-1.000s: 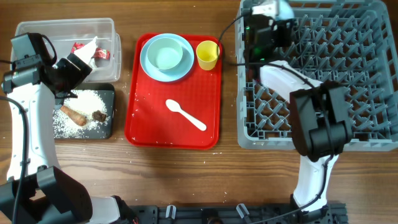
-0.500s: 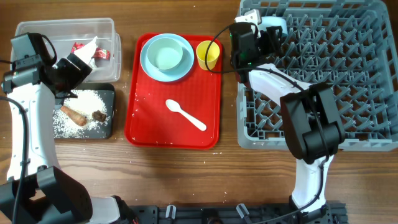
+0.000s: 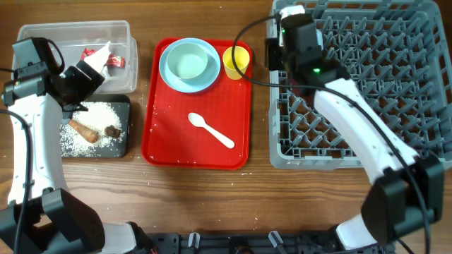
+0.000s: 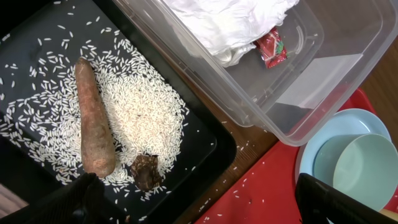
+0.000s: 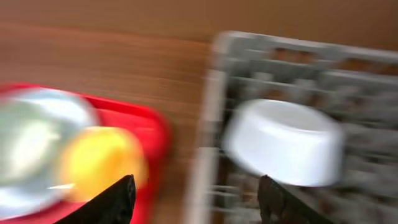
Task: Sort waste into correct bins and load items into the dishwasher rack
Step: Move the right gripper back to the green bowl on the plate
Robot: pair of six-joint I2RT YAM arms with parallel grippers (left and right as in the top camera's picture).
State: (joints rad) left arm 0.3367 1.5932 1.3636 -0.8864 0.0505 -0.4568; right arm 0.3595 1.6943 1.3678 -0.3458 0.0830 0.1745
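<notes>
My left gripper point(image 3: 86, 76) point(image 4: 205, 208) is open and empty, hovering over the black tray point(image 3: 124, 144) next to the clear tub point(image 3: 42, 35). The tray holds rice point(image 4: 143, 106), the carrot-like stick point(image 4: 93, 124) and the dark lump point(image 4: 146, 171). The tub holds the napkin point(image 4: 230, 18) and wrappers point(image 4: 272, 46). My right gripper point(image 3: 274, 51) point(image 5: 199, 202) is open and empty at the grey rack's point(image 3: 367, 92) far left corner. A pale bowl point(image 5: 283, 143) lies upside down in the rack there. The yellow cup point(image 3: 236, 62), the plate point(image 3: 166, 69) with the mint bowl point(image 3: 189, 62), and the spoon point(image 3: 210, 130) are in view.
The red serving tray point(image 3: 162, 144) lies between the bins and the rack and carries the cup, plate, bowl and spoon. Loose rice grains are scattered on it and on the wood beside the black tray. The right wrist view is motion-blurred.
The right arm has swung, its elbow going out to the right, and the gripper has shifted left from over the rack corner to its left edge. The left arm has not moved.
</notes>
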